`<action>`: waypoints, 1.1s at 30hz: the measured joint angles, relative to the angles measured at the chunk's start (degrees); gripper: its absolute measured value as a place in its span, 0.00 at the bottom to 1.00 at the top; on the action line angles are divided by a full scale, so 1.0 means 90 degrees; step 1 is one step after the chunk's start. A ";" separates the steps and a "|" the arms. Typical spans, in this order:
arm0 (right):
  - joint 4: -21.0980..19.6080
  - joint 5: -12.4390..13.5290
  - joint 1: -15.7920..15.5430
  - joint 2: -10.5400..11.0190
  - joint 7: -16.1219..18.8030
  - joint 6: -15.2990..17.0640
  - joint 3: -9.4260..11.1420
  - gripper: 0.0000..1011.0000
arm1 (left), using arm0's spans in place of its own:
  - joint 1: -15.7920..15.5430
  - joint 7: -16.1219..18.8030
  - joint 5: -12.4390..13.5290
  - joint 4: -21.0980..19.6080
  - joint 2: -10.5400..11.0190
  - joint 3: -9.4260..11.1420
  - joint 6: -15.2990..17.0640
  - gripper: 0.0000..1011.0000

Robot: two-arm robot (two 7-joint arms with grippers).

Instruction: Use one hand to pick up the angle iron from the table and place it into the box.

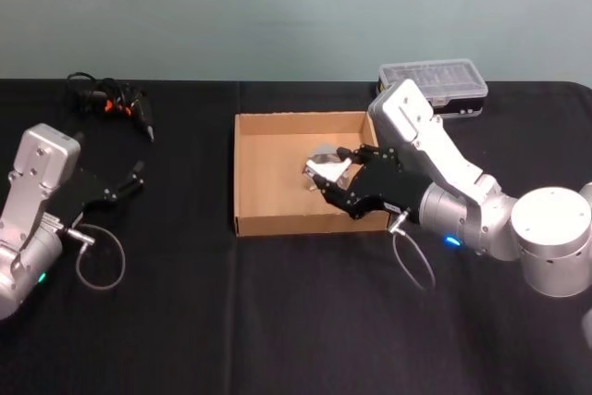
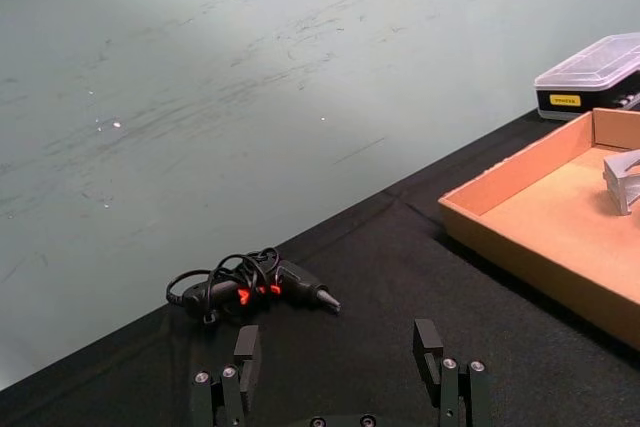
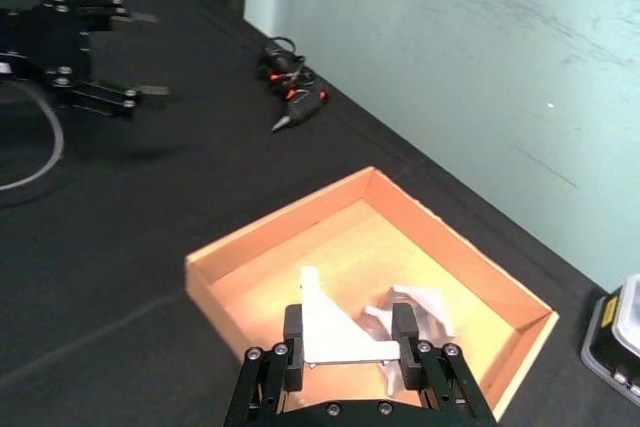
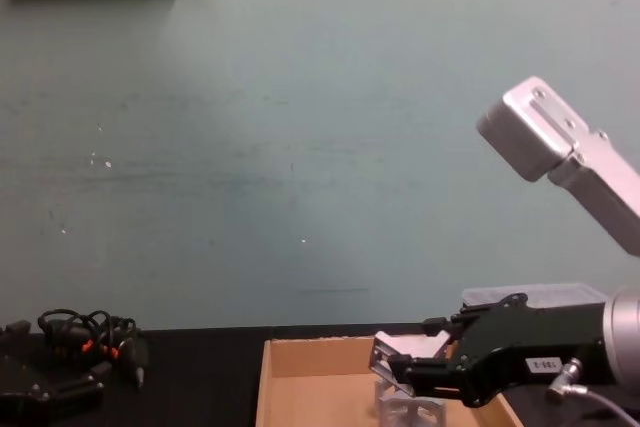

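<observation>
My right gripper (image 1: 321,182) hangs over the tan cardboard box (image 1: 237,173) and is shut on a pale metal angle iron (image 1: 326,166). In the right wrist view the angle iron (image 3: 335,335) sits between the two black fingers (image 3: 293,337), above the box floor (image 3: 300,267). Another angle iron (image 3: 418,305) lies on that floor just beyond it, also seen from the chest (image 4: 410,410) below the held one (image 4: 398,355). My left gripper (image 1: 129,180) rests open and empty over the black table (image 1: 277,321) at the far left.
A black plastic case with a clear lid (image 1: 435,86) stands behind the box at the right. A black and orange tool with a tangled cable (image 1: 116,102) lies at the back left. A thin cable loop (image 1: 100,265) lies beside the left arm.
</observation>
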 joint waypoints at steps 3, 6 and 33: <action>0.0208 -0.0035 0.0042 -0.0100 -0.0018 -0.0153 0.0026 0.52 | 0.0000 0.0000 0.0000 0.0000 0.0000 0.0000 0.0000 0.99; 0.0475 -0.0107 0.0135 -0.0223 -0.0019 -0.0330 0.0028 0.52 | 0.0000 0.0000 0.0000 0.0000 0.0000 0.0000 0.0000 0.99; 0.1815 -0.0394 0.0886 -0.0803 0.0338 -0.0890 -0.0046 0.54 | 0.0000 0.0000 0.0000 0.0000 0.0000 0.0000 0.0000 0.99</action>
